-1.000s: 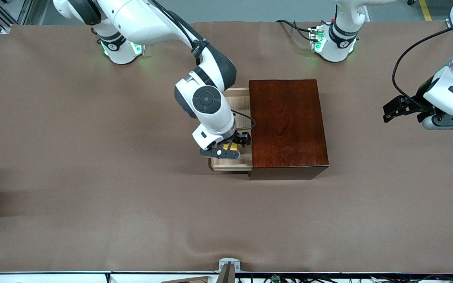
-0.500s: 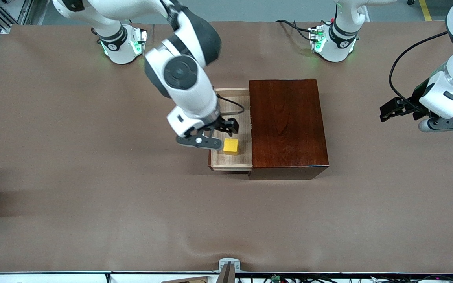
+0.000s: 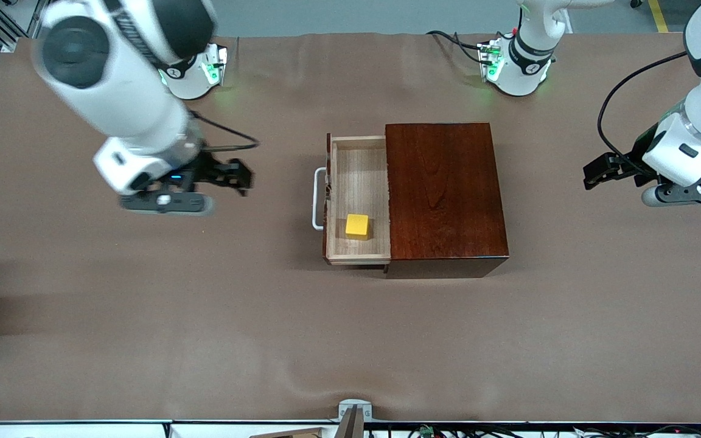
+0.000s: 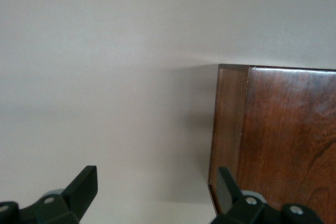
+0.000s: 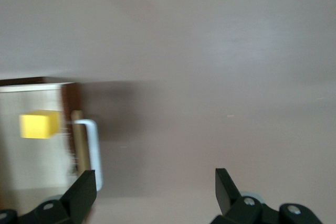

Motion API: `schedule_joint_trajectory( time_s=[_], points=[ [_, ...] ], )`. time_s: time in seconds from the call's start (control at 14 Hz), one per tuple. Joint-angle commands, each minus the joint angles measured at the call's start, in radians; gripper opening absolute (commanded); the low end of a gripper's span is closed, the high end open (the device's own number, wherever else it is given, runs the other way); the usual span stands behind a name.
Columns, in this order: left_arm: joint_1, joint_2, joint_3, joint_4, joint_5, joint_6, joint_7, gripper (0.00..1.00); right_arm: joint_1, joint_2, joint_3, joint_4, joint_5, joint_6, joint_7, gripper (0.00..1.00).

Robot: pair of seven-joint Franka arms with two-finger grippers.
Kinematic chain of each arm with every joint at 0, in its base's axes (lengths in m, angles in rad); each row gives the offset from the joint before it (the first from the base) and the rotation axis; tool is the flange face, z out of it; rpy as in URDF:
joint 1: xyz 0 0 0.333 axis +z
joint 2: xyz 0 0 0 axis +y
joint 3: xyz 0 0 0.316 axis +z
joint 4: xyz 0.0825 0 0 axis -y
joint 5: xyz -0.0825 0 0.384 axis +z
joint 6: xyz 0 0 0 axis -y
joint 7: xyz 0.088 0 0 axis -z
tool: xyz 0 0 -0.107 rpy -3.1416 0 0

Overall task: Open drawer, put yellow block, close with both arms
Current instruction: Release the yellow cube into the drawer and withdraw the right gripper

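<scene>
The drawer (image 3: pixel 356 176) is pulled out of the dark red-brown box (image 3: pixel 442 194), its white handle (image 3: pixel 318 199) toward the right arm's end of the table. The yellow block (image 3: pixel 357 226) lies in the tray's nearer end. My right gripper (image 3: pixel 241 177) is open and empty, up over bare table between the handle and the right arm's end. Its wrist view shows the block (image 5: pixel 39 125), the handle (image 5: pixel 92 145) and the open gripper (image 5: pixel 156 190). My left gripper (image 3: pixel 592 175) is open and empty, over the table at the left arm's end; its wrist view shows the open gripper (image 4: pixel 156 187) and a box corner (image 4: pixel 278 140).
The brown table cover (image 3: pixel 350 340) spreads wide around the box. A small grey bracket (image 3: pixel 355 409) sits at the table's nearest edge. The two arm bases stand at the edge farthest from the camera.
My right gripper has let go of the yellow block in the drawer, risen and swung away toward the right arm's end. The left gripper has drifted slightly toward the box.
</scene>
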Motion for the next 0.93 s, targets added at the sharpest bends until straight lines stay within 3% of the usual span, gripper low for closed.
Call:
schedule_joint_trajectory(
  time_s=[0.0, 0.43, 0.86],
  points=[
    [-0.002, 0.002, -0.001, 0.009, -0.015, -0.009, -0.055, 1.0, -0.123, -0.166, 0.02, -0.196, -0.039, 0.022, -0.157, 1.0],
    [-0.005, 0.011, -0.015, 0.01, -0.015, -0.009, -0.135, 1.0, -0.378, -0.223, 0.022, -0.228, -0.064, 0.019, -0.448, 1.0],
    [-0.01, 0.033, -0.053, 0.015, -0.015, -0.003, -0.28, 1.0, -0.432, -0.263, 0.022, -0.277, -0.065, 0.042, -0.465, 1.0]
  ],
)
